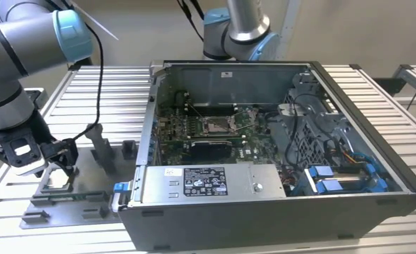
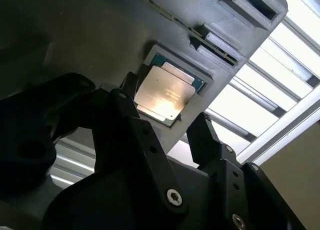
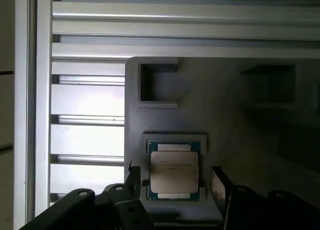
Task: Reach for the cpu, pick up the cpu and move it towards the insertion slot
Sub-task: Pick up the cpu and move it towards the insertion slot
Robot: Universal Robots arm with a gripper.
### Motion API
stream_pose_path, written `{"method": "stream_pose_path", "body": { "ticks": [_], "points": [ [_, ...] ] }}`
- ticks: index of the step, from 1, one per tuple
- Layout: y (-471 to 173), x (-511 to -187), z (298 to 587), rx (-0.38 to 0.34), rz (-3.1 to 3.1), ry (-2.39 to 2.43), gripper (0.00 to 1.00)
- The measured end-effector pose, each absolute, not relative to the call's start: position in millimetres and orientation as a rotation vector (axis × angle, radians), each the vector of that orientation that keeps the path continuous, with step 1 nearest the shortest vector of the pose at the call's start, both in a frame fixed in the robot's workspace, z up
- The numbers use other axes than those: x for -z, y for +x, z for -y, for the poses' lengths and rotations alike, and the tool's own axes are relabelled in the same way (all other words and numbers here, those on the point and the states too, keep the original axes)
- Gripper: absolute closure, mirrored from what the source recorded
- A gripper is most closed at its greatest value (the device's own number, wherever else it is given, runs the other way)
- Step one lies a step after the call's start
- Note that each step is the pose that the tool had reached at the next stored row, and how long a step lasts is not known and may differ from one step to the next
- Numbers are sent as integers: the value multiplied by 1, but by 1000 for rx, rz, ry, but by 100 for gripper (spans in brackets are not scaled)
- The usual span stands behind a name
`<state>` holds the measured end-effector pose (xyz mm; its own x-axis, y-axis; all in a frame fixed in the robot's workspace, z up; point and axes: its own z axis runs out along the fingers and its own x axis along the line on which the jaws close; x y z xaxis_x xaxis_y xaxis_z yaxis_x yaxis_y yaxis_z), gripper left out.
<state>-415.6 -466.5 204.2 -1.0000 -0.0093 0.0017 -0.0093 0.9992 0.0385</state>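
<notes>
The cpu [image 3: 173, 172] is a small pale silver square lying flat in a square recess of the grey fixture plate [image 3: 240, 120]; it also shows in the second wrist view [image 2: 164, 95]. My gripper [image 3: 176, 182] [image 2: 167, 110] hangs just above it, open, with one black finger [image 3: 134, 177] on each side and a gap between each finger and the chip. In the exterior view the gripper [image 1: 56, 159] is low over the fixture at the exterior view's left. The insertion slot [image 1: 218, 125], a shiny metal frame with a dark centre, sits on the green board inside the open computer case [image 1: 264, 222].
The grey fixture plate [image 1: 88, 209] carries upright blocks [image 1: 102, 151] and empty pockets [image 3: 157, 82]. It rests on a slatted aluminium table [image 1: 109, 90]. A second arm's base [image 1: 236, 32] stands behind the case. A power supply [image 1: 208, 182] and drive bays [image 1: 342, 177] fill the case's near side.
</notes>
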Motion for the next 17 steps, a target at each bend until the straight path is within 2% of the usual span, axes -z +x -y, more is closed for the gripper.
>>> {"method": "stream_pose_path", "body": {
  "ticks": [17],
  "points": [
    [-416,-187,467,60,3139,15,0]
  ]
}}
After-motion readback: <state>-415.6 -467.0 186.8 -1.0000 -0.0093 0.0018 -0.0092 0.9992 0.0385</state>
